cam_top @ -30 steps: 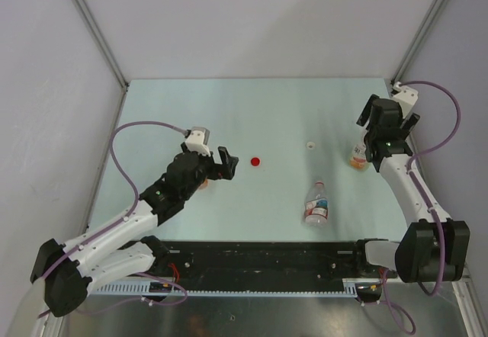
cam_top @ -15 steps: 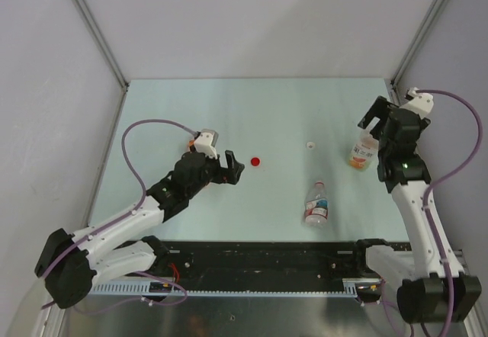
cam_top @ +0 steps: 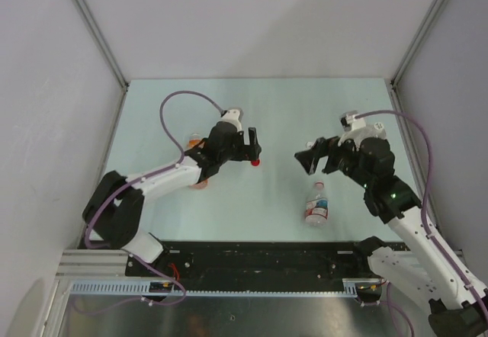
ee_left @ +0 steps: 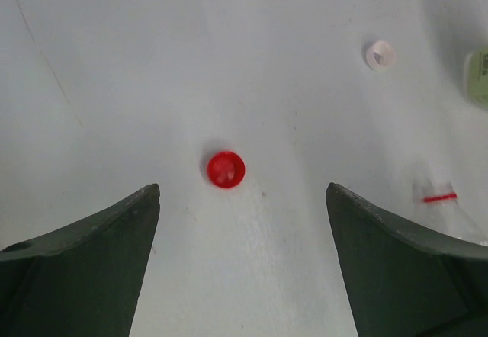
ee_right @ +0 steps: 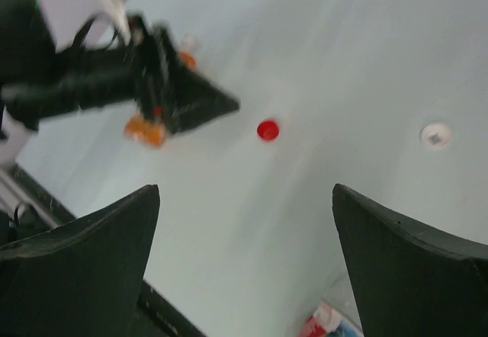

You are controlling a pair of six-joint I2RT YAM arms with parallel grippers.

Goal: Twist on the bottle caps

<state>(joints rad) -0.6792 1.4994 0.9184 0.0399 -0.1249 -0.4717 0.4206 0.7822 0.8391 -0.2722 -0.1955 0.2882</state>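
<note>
Inspection of the table finds 2 loose caps and 1 fully visible bottle. The red cap lies flat on the bare surface, touching nothing. The left gripper is directly before it with jaws spread wide and nothing between them. In the left wrist view the cap sits just ahead of the gap, slightly toward the left finger, and neither finger contacts it. The white cap lies farther out and to the right, well apart from the red cap, also alone on the surface. The right gripper is raised over the middle of the table, angled toward the left arm, with jaws likewise wide apart and holding nothing. Its camera shows both caps ahead of the fingers. The bottle with the red-and-white label lies on its side near the front edge, below the right gripper in the overhead view, with its neck pointing away from the arm bases. Whether its neck carries a cap cannot be determined. An orange bottle shows beside the left forearm, partly hidden beneath it. No cap is in contact with any bottle seen.
</note>
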